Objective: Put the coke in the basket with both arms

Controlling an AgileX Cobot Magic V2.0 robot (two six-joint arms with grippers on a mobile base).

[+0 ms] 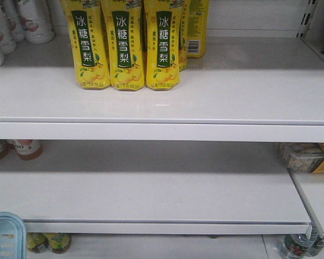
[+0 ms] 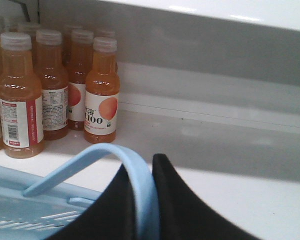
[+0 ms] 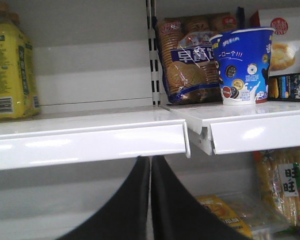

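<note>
The pale blue basket (image 1: pixel 5 233) shows only as a corner at the bottom left of the front view. In the left wrist view its body (image 2: pixel 25 210) lies low at the left and its flat handle (image 2: pixel 135 172) arches up between my black fingers. My left gripper (image 2: pixel 149 172) is shut on that handle. My right gripper (image 3: pixel 150 165) is shut with nothing between its fingers, just below the front lip of a white shelf (image 3: pixel 90 145). The coke is out of view in all three views.
Yellow pear drink bottles (image 1: pixel 127 43) stand on the upper shelf (image 1: pixel 162 113). Orange drink bottles (image 2: pixel 102 90) stand on the shelf beyond the basket. Biscuits (image 3: pixel 190 57) and a blue cup (image 3: pixel 242 65) sit on the right-hand shelf; snack packs (image 3: pixel 285 185) lie below it.
</note>
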